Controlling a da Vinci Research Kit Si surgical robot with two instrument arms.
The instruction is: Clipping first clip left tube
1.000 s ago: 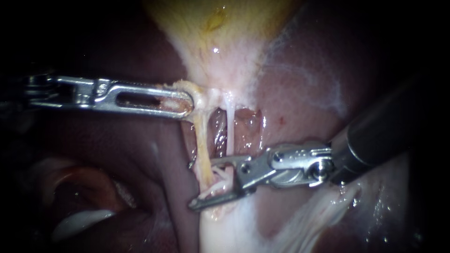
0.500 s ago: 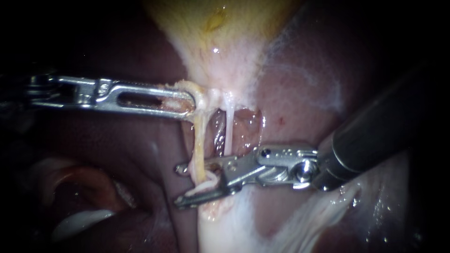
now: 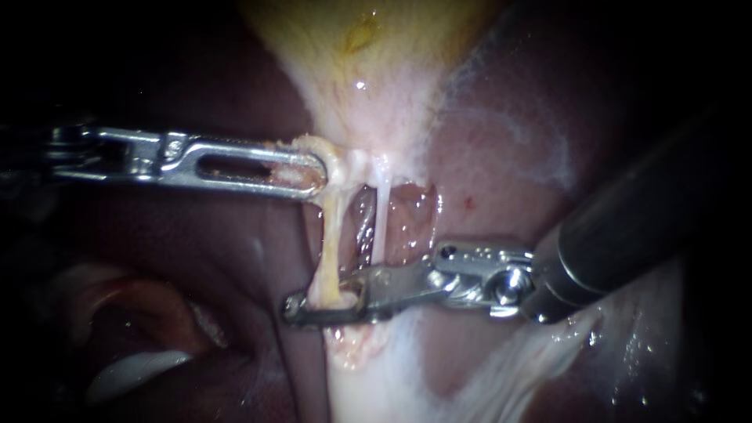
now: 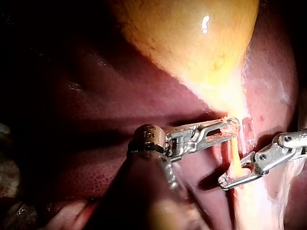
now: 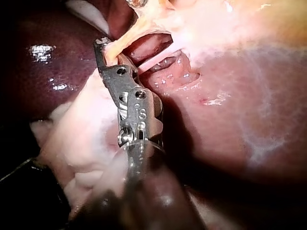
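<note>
**Right jaws close on the left tube**

The right instrument comes in over the liver. Its jaws are pressed nearly together across the lower end of the left tube, pinching it from both sides. Half a second ago they gaped on either side of it. The right tube runs free just beside. The left instrument has not shifted: its jaws clamp the pale tissue at the foot of the gallbladder, where the left tube begins.
</note>
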